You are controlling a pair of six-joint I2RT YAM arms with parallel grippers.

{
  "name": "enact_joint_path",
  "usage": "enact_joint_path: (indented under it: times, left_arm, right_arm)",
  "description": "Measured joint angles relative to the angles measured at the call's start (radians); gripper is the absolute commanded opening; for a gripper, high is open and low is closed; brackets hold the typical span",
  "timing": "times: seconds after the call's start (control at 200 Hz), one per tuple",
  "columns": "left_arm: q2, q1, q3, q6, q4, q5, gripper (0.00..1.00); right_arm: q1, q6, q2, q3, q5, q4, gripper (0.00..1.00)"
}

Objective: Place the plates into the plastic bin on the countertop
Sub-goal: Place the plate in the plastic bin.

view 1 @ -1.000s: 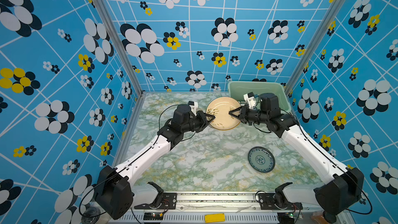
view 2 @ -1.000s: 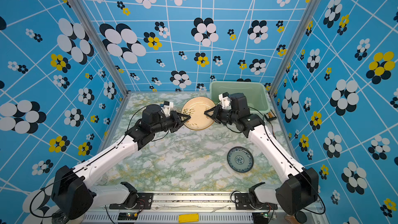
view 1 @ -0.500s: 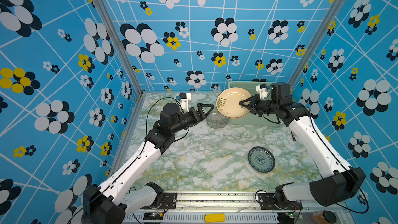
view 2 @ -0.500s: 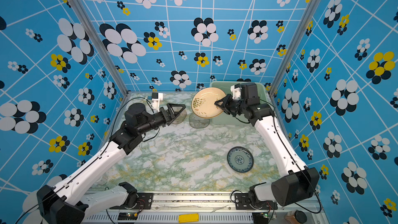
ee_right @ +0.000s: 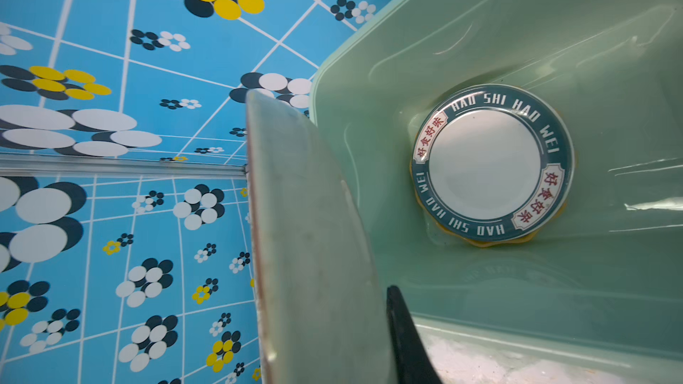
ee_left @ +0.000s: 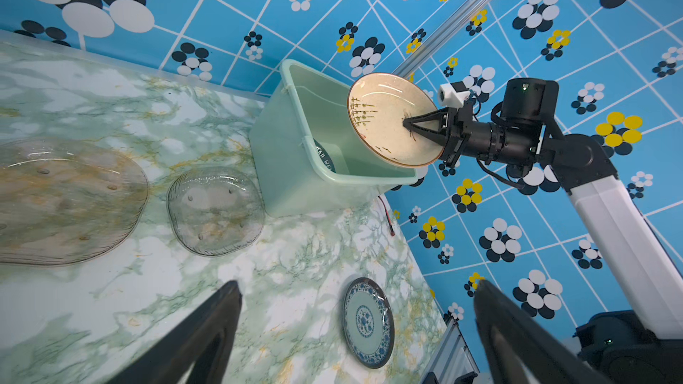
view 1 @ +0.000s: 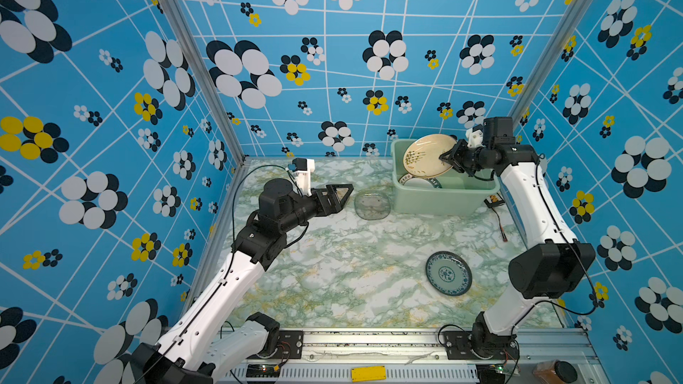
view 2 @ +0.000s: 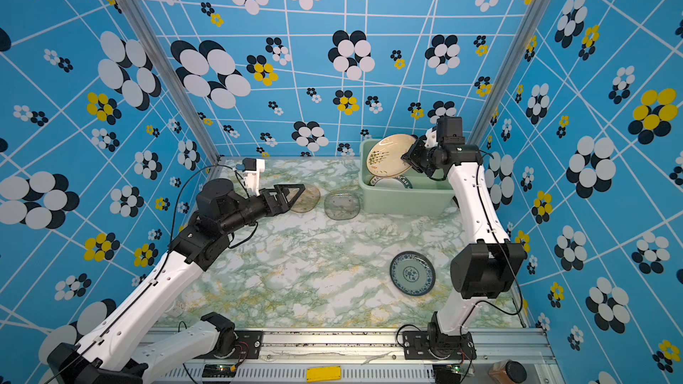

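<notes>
My right gripper (view 1: 445,158) is shut on the rim of a cream brush-marked plate (view 1: 425,155), holding it tilted on edge above the mint-green plastic bin (view 1: 443,201) at the back right of the countertop (view 1: 351,264). In the right wrist view one finger (ee_right: 406,338) presses the plate's underside (ee_right: 306,234). A white dark-rimmed plate (ee_right: 491,164) lies in the bin on a yellow plate (ee_right: 480,243). My left gripper (view 2: 299,192) hangs open and empty above an amber plate (view 2: 308,199). A grey glass plate (view 2: 342,205) and a blue-white plate (view 1: 448,273) lie on the countertop.
A small black device with a red wire (view 1: 495,201) lies right of the bin. Blue flower-patterned walls close in the back and both sides. An aluminium rail (view 1: 369,341) carries both arm bases along the front edge.
Both grippers held the cream plate a second ago. My left gripper let go, opened and drew back to the left. My right gripper carried the plate over the bin.
</notes>
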Motion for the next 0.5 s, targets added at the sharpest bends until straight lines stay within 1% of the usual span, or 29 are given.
enact_joint_path:
  times: [0.195, 0.395, 0.5]
  left_arm:
    - [0.081, -0.019, 0.014, 0.088, -0.038, 0.018, 0.99]
    - [0.123, -0.066, 0.055, 0.174, -0.066, 0.028, 0.99]
    - [0.136, -0.087, 0.06, 0.193, -0.072, 0.037, 0.99]
  right_arm:
    - [-0.012, -0.053, 0.157, 0.109, 0.029, -0.056, 0.0]
    - [-0.032, -0.12, 0.341, 0.326, 0.071, -0.142, 0.0]
    - [-0.04, -0.167, 0.433, 0.462, 0.097, -0.214, 0.0]
